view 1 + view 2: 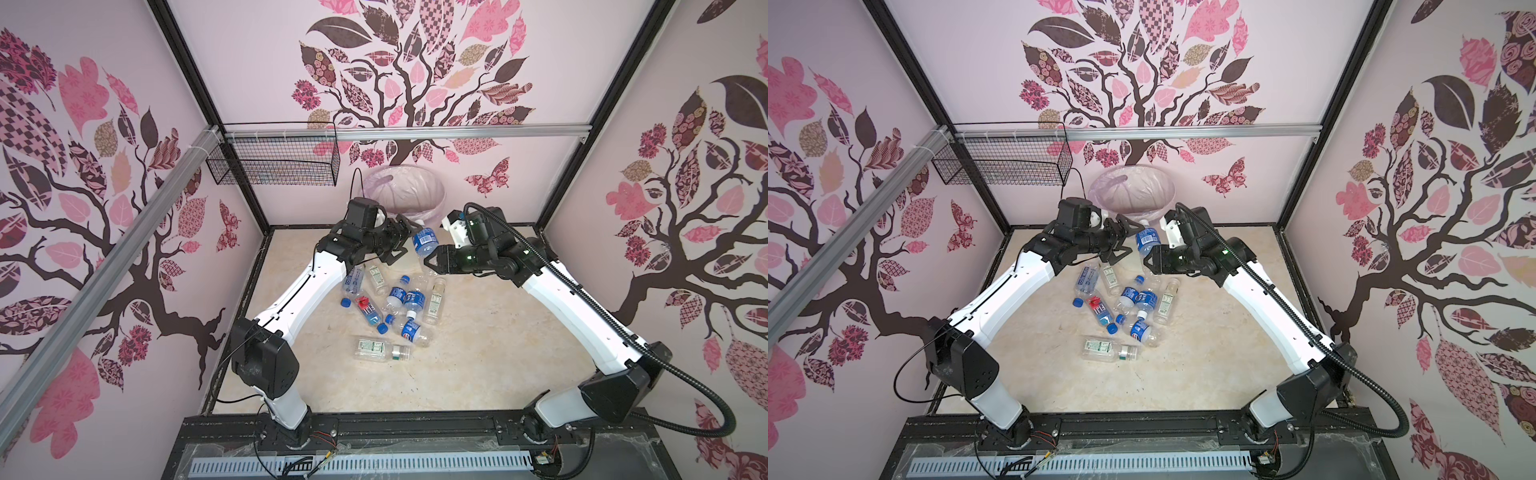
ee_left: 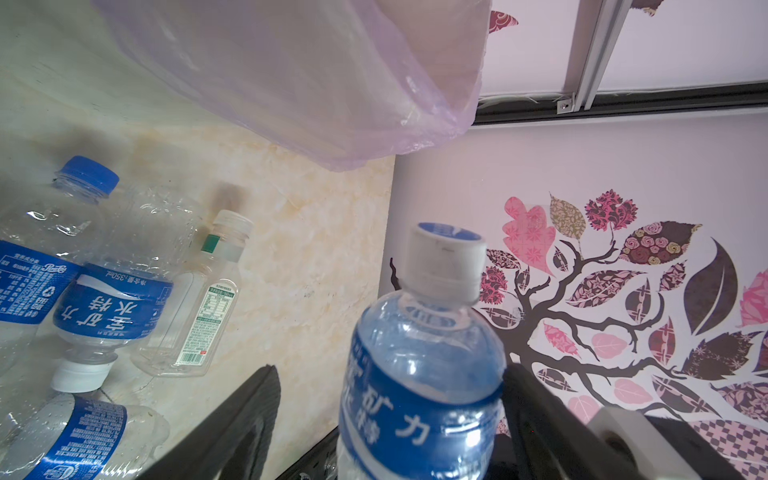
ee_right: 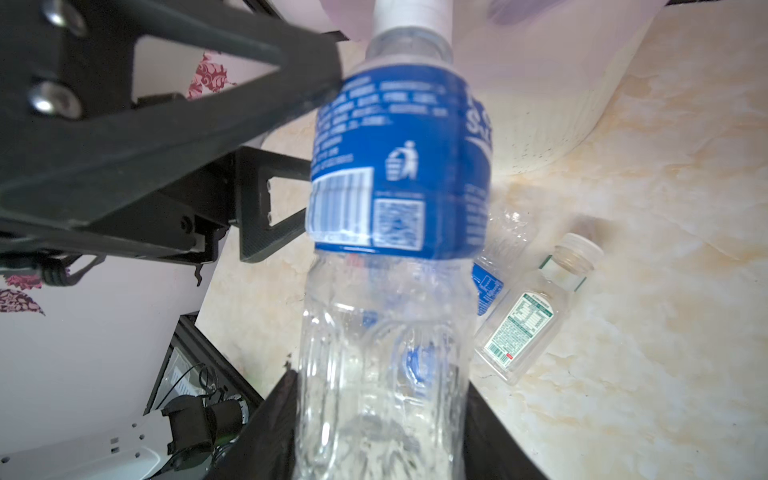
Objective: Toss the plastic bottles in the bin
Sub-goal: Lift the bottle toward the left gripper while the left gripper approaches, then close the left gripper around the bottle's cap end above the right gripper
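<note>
Early days imo: right hand point(image 1: 428, 259) clenched on blue-label bottle point(image 1: 424, 241), raised just short of bin point(image 1: 442, 195) at 12 o'clock. Left hand point(image 1: 406, 241) spread loose around it. Approx ten bottles point(image 1: 399, 303) remain mid table point(image 1: 498, 353).

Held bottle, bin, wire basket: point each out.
held bottle point(image 1: 424, 238): in a top view, on its blue label.
bin point(image 1: 415, 189): in a top view, on its bag-lined inner wall.
wire basket point(image 1: 274, 169): in a top view, on its front mesh.
</note>
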Robot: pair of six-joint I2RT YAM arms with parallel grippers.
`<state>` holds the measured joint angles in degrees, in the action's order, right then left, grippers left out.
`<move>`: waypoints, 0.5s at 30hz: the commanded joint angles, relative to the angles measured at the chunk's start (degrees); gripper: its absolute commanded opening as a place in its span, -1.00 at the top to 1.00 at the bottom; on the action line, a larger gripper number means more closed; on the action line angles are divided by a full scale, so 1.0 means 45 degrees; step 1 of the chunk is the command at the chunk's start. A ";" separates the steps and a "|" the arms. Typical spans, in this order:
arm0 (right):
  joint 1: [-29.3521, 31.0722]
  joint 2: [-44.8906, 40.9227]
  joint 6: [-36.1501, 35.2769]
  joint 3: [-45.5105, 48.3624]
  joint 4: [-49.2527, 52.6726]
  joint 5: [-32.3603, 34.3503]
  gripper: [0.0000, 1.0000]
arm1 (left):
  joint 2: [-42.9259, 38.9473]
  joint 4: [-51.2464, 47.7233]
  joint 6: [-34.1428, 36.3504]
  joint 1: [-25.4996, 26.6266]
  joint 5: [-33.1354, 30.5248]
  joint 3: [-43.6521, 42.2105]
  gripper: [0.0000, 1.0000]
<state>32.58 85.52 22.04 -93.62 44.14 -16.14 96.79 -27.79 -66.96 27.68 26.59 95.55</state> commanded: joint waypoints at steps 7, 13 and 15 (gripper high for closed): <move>0.0340 0.0428 -0.0154 -0.0474 -0.0223 -0.0422 0.11 | -0.0026 -0.0016 0.0249 0.0477 -0.0448 0.0387 -0.59; 0.0337 0.0412 -0.0165 -0.0408 -0.0219 -0.0358 0.12 | -0.0162 -0.0052 0.0170 0.0524 -0.0744 0.0171 -0.31; 0.0337 0.0416 -0.0153 -0.0421 -0.0239 -0.0435 0.12 | -0.0149 -0.0046 0.0134 0.0526 -0.0733 0.0154 -0.26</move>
<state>33.89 86.52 21.87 -93.62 43.57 -16.97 96.79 -28.93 -65.76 29.43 23.24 95.55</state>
